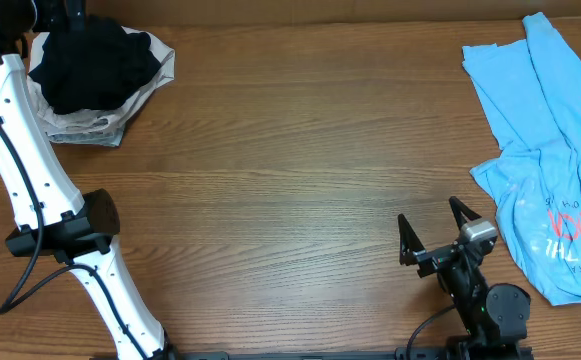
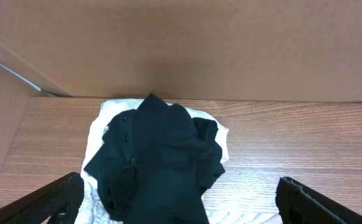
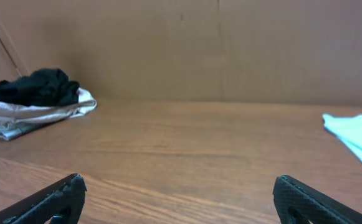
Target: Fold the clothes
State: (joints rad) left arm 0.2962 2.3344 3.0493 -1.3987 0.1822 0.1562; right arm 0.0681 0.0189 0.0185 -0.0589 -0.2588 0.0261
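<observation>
Left arm stretched to the far-left corner, my left gripper (image 2: 179, 182) spread wide above the black garment (image 2: 159, 155) heaped on pale cloth (image 2: 96, 140) | my right gripper (image 1: 428, 214) spread, low, near side | light-blue tee (image 1: 550, 140) lying just to its right

Black garment (image 1: 95, 57) heaped top-left; light-blue tee (image 1: 555, 150) right; right gripper (image 1: 428, 212) spread.

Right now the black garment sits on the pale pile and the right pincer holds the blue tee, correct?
No: the right pincer is open and empty; the blue tee lies loose on the table, as the overhead view shows.
</observation>
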